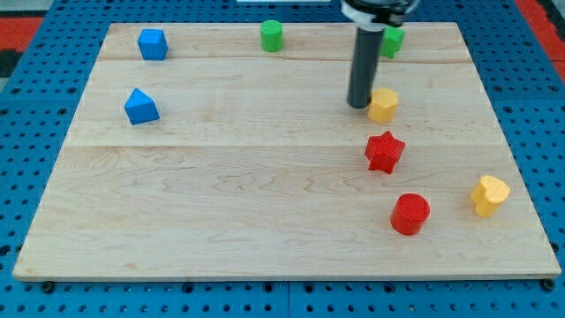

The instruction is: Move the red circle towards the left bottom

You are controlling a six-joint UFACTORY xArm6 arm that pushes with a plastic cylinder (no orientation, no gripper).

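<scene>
The red circle [410,214] lies near the view's bottom right of the wooden board [265,194]. My tip [357,105] rests on the board at the upper right, just left of a yellow block [383,105] and touching or nearly touching it. The red circle is well below my tip and a little to its right. A red star [384,151] lies between my tip and the red circle.
A yellow heart-like block [489,194] sits at the far right. A green cylinder [272,36] and a green block [392,41] lie at the top edge, the latter partly behind the rod. Two blue blocks [153,43] [140,107] lie at the upper left.
</scene>
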